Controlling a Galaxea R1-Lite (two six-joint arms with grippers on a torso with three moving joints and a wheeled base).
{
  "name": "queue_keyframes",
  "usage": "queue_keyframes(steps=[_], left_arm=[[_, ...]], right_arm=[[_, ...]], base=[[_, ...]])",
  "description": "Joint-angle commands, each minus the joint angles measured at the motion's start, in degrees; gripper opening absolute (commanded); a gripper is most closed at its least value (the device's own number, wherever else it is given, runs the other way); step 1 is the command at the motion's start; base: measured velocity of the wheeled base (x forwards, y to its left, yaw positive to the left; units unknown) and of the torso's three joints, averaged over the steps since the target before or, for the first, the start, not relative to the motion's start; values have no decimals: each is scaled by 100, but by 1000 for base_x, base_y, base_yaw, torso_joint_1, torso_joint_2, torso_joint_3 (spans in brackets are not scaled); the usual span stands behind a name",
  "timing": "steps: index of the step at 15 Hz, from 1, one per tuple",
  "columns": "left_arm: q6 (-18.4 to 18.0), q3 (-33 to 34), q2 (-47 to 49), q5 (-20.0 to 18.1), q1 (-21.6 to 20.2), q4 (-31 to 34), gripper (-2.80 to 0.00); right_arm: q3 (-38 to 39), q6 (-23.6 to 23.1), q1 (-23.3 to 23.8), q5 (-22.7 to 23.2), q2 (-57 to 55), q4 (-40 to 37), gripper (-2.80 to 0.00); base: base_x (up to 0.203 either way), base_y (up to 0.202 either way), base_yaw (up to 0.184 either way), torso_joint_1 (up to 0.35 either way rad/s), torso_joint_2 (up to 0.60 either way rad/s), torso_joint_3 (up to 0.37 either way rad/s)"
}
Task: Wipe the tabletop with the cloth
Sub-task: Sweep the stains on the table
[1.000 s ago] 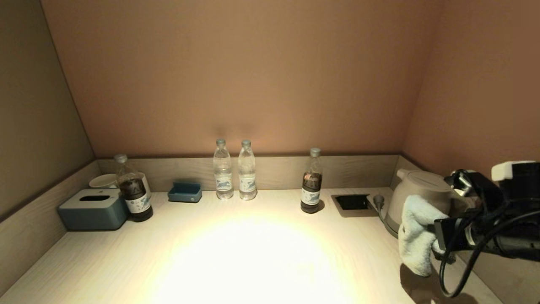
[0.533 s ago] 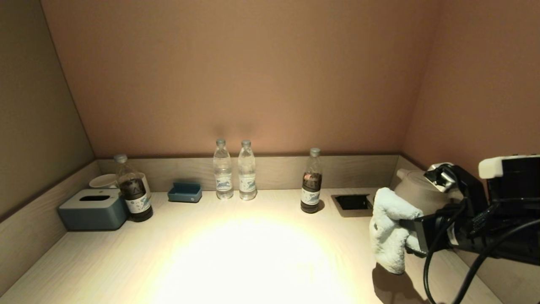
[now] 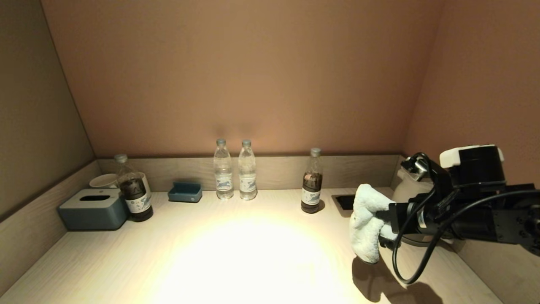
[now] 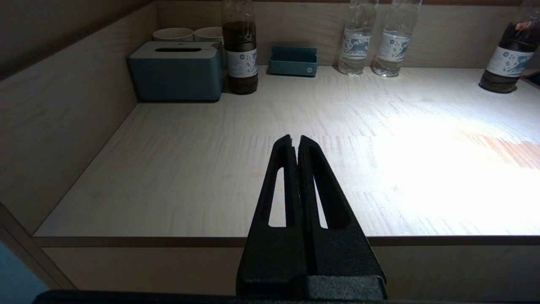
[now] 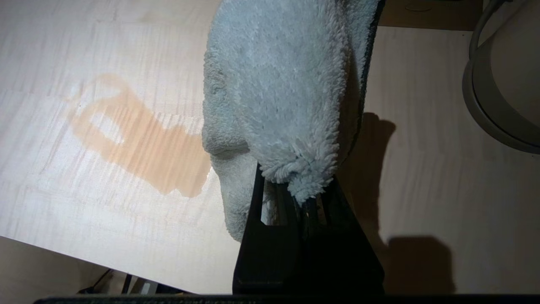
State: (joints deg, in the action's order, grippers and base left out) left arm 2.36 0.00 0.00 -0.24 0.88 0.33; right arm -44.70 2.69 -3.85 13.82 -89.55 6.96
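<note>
My right gripper (image 3: pixel 386 219) is shut on a fluffy white cloth (image 3: pixel 366 223), which hangs from it above the right part of the light wooden tabletop (image 3: pixel 236 253). In the right wrist view the cloth (image 5: pixel 278 93) drapes over the fingers, and a brown liquid stain (image 5: pixel 139 143) lies on the tabletop beside it, apart from the cloth. The fingertips are hidden by the cloth. My left gripper (image 4: pixel 295 139) is shut and empty, parked over the front edge of the tabletop, out of the head view.
Along the back wall stand two dark bottles (image 3: pixel 134 192) (image 3: pixel 312 185), two clear water bottles (image 3: pixel 234 173), a blue tissue box (image 3: pixel 93 209), a small blue tray (image 3: pixel 184 192) and cups (image 3: pixel 103 180). A kettle (image 3: pixel 411 190) and a recessed socket (image 3: pixel 344 202) sit at the right.
My right gripper has carried the cloth leftward and a little farther back over the table, away from the right wall and the kettle. The left arm has not moved.
</note>
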Motion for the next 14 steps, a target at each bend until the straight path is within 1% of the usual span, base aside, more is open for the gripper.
queue_keyframes(steps=[1, 5, 12, 14], left_arm=[[1, 0, 0, -2, 0, 2, -280], [1, 0, 0, -2, 0, 2, -280], [1, 0, 0, -2, 0, 2, -280], [1, 0, 0, -2, 0, 2, -280]], right_arm=[[-47, 347, -81, 2, -143, -6, -280], [-272, 617, -244, -3, -159, -347, -280], [-312, 673, -310, -46, -346, -543, -280], [-376, 713, -314, -46, -497, -806, -280]], base=[[0, 0, 0, 0, 0, 0], [0, 0, 0, 0, 0, 0], [0, 0, 0, 0, 0, 0], [0, 0, 0, 0, 0, 0]])
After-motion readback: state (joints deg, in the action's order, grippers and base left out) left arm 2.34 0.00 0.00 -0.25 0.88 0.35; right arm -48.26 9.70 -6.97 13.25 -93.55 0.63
